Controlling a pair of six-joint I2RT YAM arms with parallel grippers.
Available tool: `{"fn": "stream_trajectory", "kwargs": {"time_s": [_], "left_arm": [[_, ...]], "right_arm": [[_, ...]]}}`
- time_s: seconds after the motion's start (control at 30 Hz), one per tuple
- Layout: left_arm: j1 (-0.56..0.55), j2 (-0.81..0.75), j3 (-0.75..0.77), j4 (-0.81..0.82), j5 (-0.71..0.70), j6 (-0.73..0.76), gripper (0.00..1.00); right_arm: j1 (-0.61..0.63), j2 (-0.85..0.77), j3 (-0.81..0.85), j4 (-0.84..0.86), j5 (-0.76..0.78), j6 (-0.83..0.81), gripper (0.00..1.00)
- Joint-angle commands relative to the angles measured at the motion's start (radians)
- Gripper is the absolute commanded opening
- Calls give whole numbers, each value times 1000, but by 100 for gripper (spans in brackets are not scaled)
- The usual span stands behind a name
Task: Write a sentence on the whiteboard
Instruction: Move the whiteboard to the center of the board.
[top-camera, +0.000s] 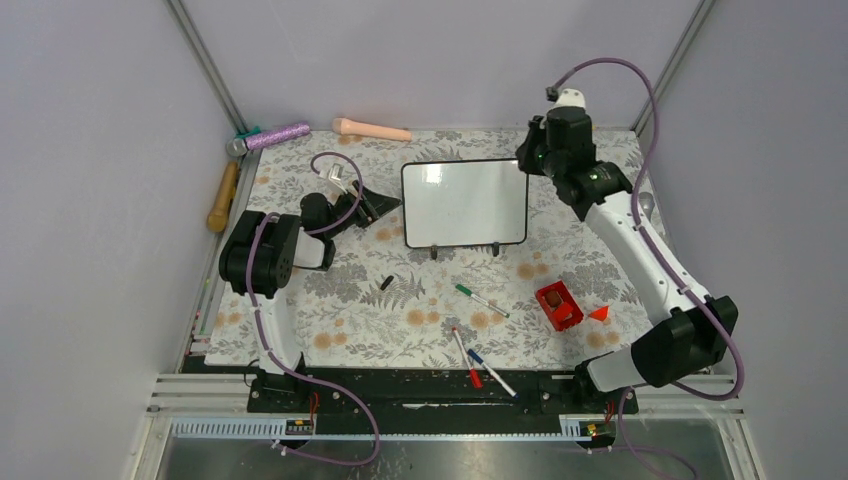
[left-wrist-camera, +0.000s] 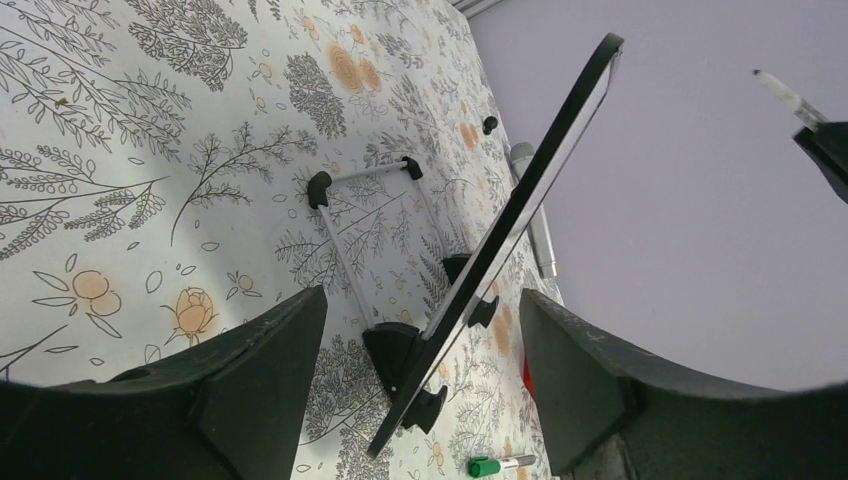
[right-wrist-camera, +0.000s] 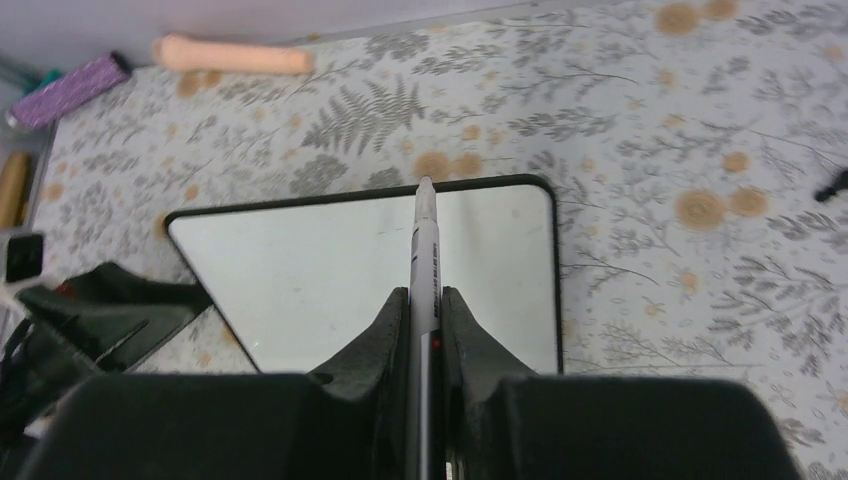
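The whiteboard sits about mid-table, toward the far side. It's propped upright on its two little black feet, leaning back a bit, and its face is plain glossy white with just reflections on it.

Right gripper is clamped tight on one marker, uncapped, with the tip sticking out toward the board's top edge. From the left wrist view the tip looks to be off the board's face, not touching it.

Left gripper is just beside the board's left edge with its jaws spread wide and nothing in them. In its own camera the board shows edge-on in the gap between the two fingers.

Counting the loose stuff on the floral tablecloth:
- three markers lying in front of the board: a green-capped marker on its own, then a red-capped marker and a blue-capped marker close together at the near edge. That makes four markers with the held one.
- one small black cap on the table, in front of the board and to its left
- one red box with one little red cone just beside it, front right

Along the far-left corner there are three long things: a purple glitter tube, a peach cylinder and a wooden handle.
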Motion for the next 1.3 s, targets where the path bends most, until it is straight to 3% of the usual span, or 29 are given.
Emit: {"fn": "stream_trajectory", "kwargs": {"time_s": [0.0,0.33,0.67,0.9,1.07,1.27], "left_arm": [[6,5,26,66,28,12,71],[3,34,51,81,52,-6,67],[-11,52,72,110,80,-17,63],[-24,73,91,154,115,-42,55],[-38,85,115,151,135,-47,47],[-47,100,122,187,154,-67,26]], "right_arm": [[-138,-7,28,-33,25,118,0],[-337,187,19,28,-212,250,0],[-349,357,-6,155,-262,360,0],[-348,458,-8,224,-453,440,0],[-348,472,-36,264,-542,467,0],[-348,446,-95,291,-575,489,0]]}}
